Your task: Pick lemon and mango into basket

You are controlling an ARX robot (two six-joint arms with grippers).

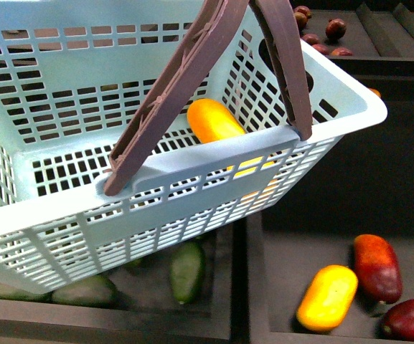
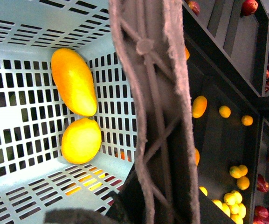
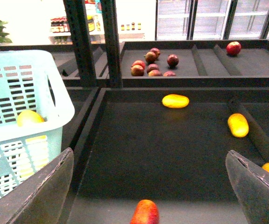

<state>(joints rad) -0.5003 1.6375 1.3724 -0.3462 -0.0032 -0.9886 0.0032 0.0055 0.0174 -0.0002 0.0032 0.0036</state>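
Two yellow fruits lie in the basket (image 2: 41, 186) on my left wrist camera: the mango (image 2: 73, 81), long and orange-tinted, and the rounder lemon (image 2: 81, 140) just beside its end, nearly touching, both on the slotted floor by a side wall. Close against that lens run the brown handles (image 2: 157, 116), so I cannot tell how the left claw stands; none of it shows clearly. From the front camera the basket (image 1: 192, 168) hangs tilted over the dark bins, the mango (image 1: 214, 120) visible inside past the handles (image 1: 185, 86). Under it lie dark green fruits (image 1: 186, 271), and in the next bin another yellow mango (image 1: 327, 297) beside two dark red mangoes (image 1: 377, 266).

On my right wrist camera the right gripper (image 3: 150, 196) stands wide apart, holding nothing, above a black tray (image 3: 162, 149) with a red fruit (image 3: 145, 213) near it. The basket (image 3: 27, 116) sits off to one side of that claw, well apart, yellow fruit showing through its slots. Farther off lie yellow fruits (image 3: 175, 101), then a tray of dark red ones (image 3: 153, 63). Shelf bottles behind are too small to read.
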